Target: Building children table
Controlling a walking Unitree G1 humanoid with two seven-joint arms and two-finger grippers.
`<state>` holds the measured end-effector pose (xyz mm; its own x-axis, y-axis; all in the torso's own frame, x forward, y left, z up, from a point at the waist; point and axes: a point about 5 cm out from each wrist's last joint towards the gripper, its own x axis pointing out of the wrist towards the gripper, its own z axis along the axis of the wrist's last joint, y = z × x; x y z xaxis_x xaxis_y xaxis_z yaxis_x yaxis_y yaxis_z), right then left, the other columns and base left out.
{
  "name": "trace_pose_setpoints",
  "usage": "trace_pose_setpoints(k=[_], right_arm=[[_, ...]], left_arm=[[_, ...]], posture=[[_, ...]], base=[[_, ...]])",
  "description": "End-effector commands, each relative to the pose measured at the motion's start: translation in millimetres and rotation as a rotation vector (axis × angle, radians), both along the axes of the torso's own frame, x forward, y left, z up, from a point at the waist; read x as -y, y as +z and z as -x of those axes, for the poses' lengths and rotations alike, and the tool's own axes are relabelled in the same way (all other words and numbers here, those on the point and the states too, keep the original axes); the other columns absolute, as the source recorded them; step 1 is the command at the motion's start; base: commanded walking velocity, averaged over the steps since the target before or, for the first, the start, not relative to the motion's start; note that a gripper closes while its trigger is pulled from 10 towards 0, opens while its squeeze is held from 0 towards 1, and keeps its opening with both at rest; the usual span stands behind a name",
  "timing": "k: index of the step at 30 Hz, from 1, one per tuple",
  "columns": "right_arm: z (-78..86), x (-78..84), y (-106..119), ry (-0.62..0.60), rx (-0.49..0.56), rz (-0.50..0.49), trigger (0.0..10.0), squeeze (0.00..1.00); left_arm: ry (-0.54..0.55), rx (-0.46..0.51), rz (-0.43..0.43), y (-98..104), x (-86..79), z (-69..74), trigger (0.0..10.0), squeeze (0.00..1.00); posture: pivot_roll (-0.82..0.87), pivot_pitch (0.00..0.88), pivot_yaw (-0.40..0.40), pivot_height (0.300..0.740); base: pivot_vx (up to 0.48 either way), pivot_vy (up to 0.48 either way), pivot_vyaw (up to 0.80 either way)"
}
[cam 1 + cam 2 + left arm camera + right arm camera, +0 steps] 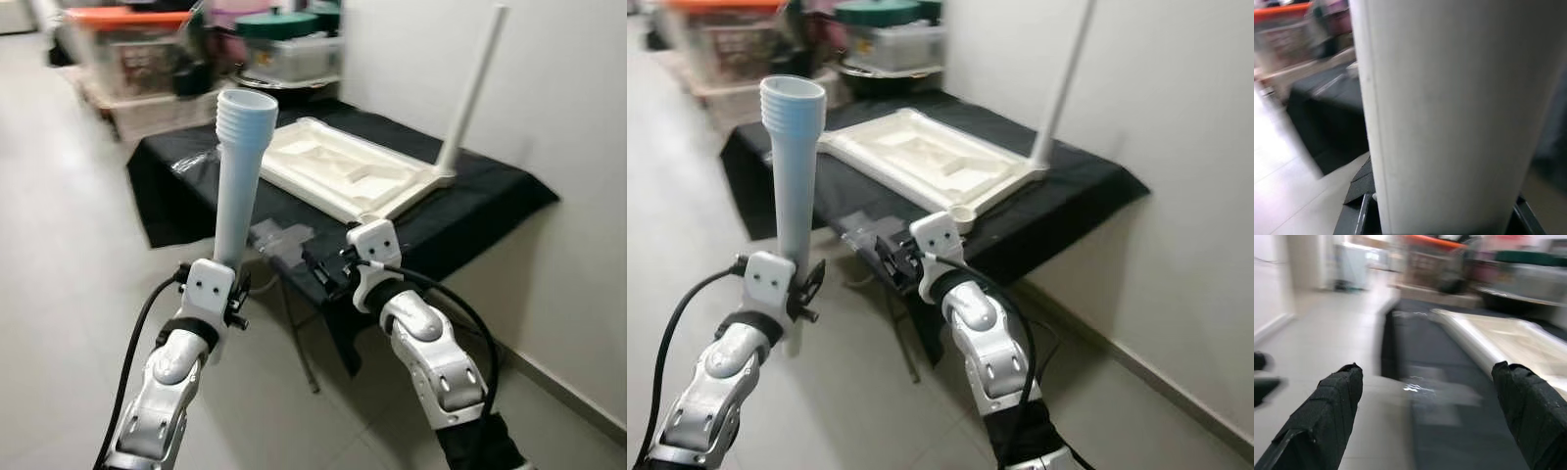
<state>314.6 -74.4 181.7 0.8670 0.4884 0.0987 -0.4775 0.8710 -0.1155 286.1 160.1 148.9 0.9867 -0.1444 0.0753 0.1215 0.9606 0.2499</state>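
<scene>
Table leg (238, 176), a hollow plastic tube, stands upright pinched near its lower end by the left tool (211, 294); likely light, stiff and smooth. Ahead of the spread, empty right tool (1425, 387), the upturned white table panel (338, 166) lies on the black tabletop (490, 196).

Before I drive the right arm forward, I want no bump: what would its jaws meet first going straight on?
Probably the black cloth on the table, near the clear plastic scrap, short of the white tabletop. The right gripper is open; blur leaves depth unclear.
</scene>
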Motion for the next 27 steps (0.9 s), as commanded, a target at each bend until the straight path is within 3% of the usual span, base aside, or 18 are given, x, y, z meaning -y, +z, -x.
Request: trace_pose_setpoints(k=[1,12,14,17,19,25,27], right_arm=[[-0.4,2.4,1.4,0.002,0.005,0.003,10.0,0.00],[-0.8,4.9,7.3,0.034,-0.029,-0.116,10.0,0.00],[-1.0,5.6,8.2,0.040,-0.043,-0.148,10.0,0.00],[0.6,4.8,12.0,0.101,-0.091,-0.268,10.0,0.00],[6.0,0.3,16.1,0.214,-0.133,-0.360,10.0,0.00],[10.5,-2.0,20.5,0.294,-0.166,-0.441,10.0,0.00],[16.5,-4.5,27.0,0.384,-0.176,-0.488,10.0,0.00]], left_arm=[[-0.009,0.005,0.001,1.6,3.8,-1.2,10.0,0.00],[-0.002,-0.003,-0.007,-0.1,3.5,-1.1,10.0,0.00],[0.000,-0.002,-0.006,-0.1,3.2,-1.2,10.0,0.00],[0.009,0.004,0.006,0.4,1.8,-1.6,10.0,0.00],[0.006,0.002,0.003,0.7,1.6,-2.3,10.0,0.00],[-0.002,-0.002,0.003,0.6,2.2,-2.5,10.0,0.00],[-0.050,-0.007,-0.012,0.1,5.0,-1.8,10.0,0.00]], posture=[[-0.03,0.000,-0.081,0.740],[-0.03,0.000,-0.078,0.740],[-0.03,0.000,-0.078,0.740],[-0.03,0.000,-0.078,0.740],[-0.03,0.000,-0.079,0.740],[-0.03,0.000,-0.078,0.740],[-0.03,0.000,-0.077,0.740]], base=[[0.000,-0.472,0.80],[0.000,-0.472,0.80],[0.000,0.000,0.80],[0.000,0.000,0.80],[0.000,0.000,0.00],[0.000,0.000,0.00],[0.000,0.000,0.00]])
